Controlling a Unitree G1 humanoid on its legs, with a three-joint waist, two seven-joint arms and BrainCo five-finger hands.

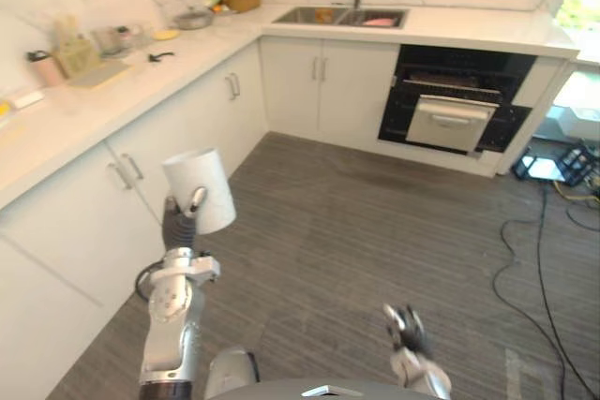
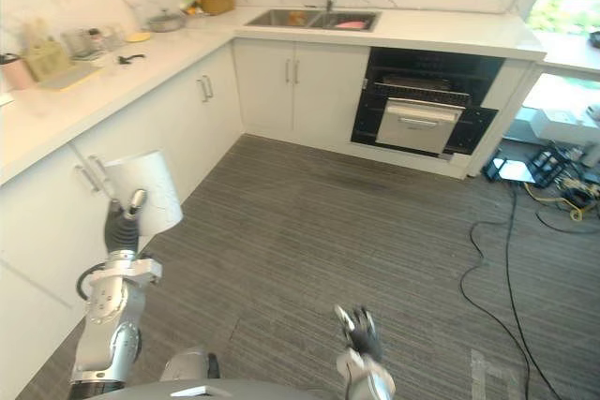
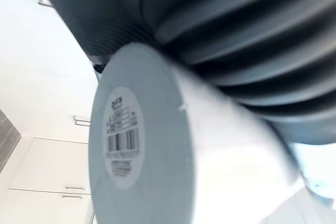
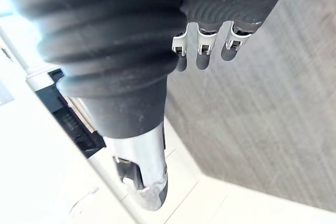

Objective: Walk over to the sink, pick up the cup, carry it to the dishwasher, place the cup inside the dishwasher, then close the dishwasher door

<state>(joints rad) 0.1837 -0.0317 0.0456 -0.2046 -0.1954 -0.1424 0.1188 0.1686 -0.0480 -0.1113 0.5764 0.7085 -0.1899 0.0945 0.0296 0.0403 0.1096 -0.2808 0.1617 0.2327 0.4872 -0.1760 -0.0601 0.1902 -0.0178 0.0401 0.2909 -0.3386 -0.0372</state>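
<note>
My left hand (image 1: 184, 219) is raised at the lower left, shut on a white cup (image 1: 201, 188) that stands upright above the wrist. In the left wrist view the cup's base with a barcode label (image 3: 122, 141) faces the camera, with the hand's dark cover (image 3: 220, 19) against its side. Low at the front, my right hand (image 1: 405, 323) hangs over the floor, its fingers (image 4: 202, 51) relaxed and holding nothing. Across the room, the dishwasher (image 1: 450, 123) stands under the back counter with its dark front open and a white panel tilted out. The sink (image 1: 342, 16) is to its left.
White cabinets and a counter (image 1: 84, 110) with several kitchen items run along the left. Grey plank floor (image 1: 356, 231) stretches to the dishwasher. Black cables (image 1: 539, 259) and a power strip lie on the floor at the right.
</note>
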